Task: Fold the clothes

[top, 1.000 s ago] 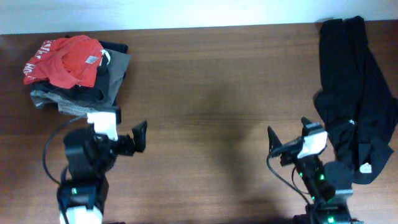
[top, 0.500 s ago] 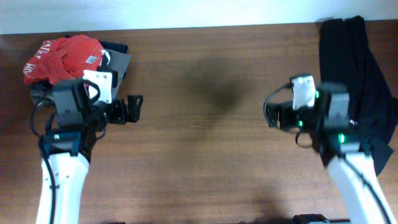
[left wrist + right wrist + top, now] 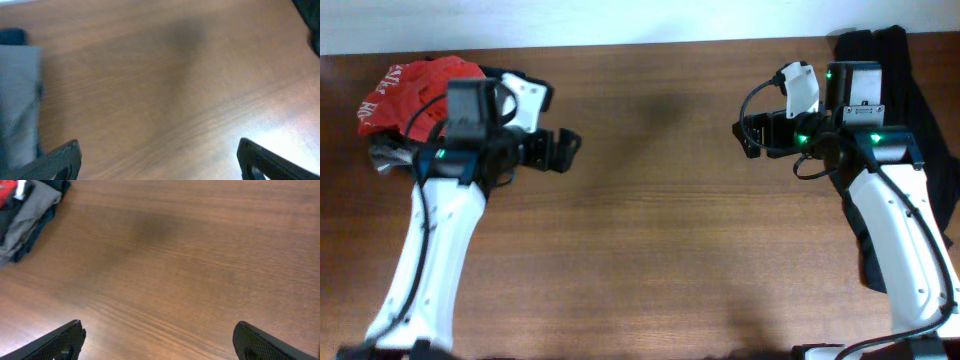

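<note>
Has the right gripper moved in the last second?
Yes. The right gripper went from the table's near edge toward the far edge, now level with the black shirt's upper part.

The table's middle (image 3: 650, 220) is being left open, flanked by the garment pile (image 3: 410, 95) and the black shirt (image 3: 895, 42).

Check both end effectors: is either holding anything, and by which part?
Nothing is held. Left end effector and right end effector are both open above the table; the shirt is in neither.

Brown wood-grain table (image 3: 660, 250); white wall (image 3: 570, 20) behind.
</note>
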Available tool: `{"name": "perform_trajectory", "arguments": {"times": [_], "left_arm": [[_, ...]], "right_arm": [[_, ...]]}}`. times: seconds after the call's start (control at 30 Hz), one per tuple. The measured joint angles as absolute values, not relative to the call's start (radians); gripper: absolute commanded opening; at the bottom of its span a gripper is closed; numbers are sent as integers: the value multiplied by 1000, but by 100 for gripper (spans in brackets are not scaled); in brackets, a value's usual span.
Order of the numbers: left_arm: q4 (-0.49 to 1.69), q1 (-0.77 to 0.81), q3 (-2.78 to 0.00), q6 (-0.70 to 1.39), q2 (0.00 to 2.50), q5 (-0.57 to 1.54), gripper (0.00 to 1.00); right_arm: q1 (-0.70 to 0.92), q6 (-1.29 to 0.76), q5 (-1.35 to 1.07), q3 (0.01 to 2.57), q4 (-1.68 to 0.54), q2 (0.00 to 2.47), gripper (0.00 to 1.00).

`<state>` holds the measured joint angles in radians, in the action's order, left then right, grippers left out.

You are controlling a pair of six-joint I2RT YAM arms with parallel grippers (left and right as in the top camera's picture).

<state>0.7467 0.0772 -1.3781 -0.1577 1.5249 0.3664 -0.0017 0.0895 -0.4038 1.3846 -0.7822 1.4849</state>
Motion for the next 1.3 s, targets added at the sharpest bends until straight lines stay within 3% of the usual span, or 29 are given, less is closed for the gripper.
{"name": "perform_trajectory", "arguments": {"times": [0.37,0.87,1.13,1.3], "left_arm": [[1015,194,-1768,-165,1826,322,99],[1009,223,-1782,-165,1831,314,99],[987,223,-1782,-165,1831,314,99],[963,223,-1782,-165,1835,314,99]], "right_arm": [[-97,56,-424,1435,-988,1497,99],[-382,-108,-258,1440,-954,1628,100],[-561,-336,-86,1440,-976,1707,98],[-648,-412,-36,1434,-968,1807,88]]}}
